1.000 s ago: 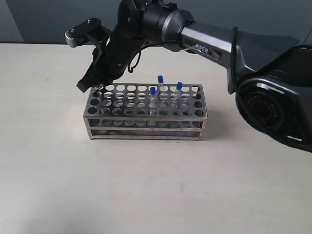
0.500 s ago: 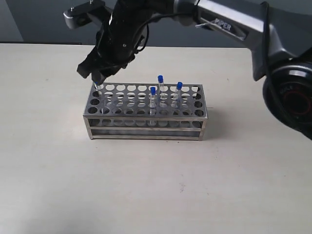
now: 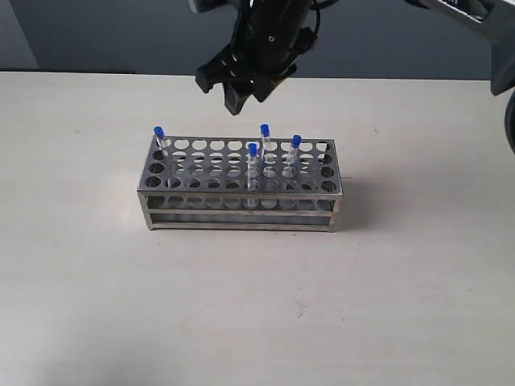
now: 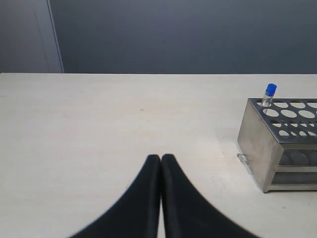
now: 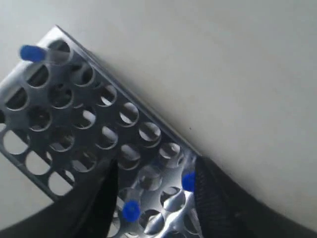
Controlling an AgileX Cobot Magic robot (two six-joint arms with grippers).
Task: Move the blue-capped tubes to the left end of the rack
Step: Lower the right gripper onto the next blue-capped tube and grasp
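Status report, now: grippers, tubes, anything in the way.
Right gripper open, empty, above rack. Left gripper shut, clear of rack. One blue-capped tube at left end, three others right of middle. No obstruction seen.

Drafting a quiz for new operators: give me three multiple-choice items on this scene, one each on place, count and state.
1. Leftmost blue-capped clear tube: A. left-end corner hole of the silvery perforated metal rack B. lying atop it C. right end
2. Blue-capped tubes in the rack: A. two B. four C. six
3. Black right gripper: A. shut on a tube B. open, empty, above the rack C. clamping the rack's frame
1 A: its cap rises at the left corner. 2 B: one left, three right of middle. 3 B: fingers apart, nothing gripped.
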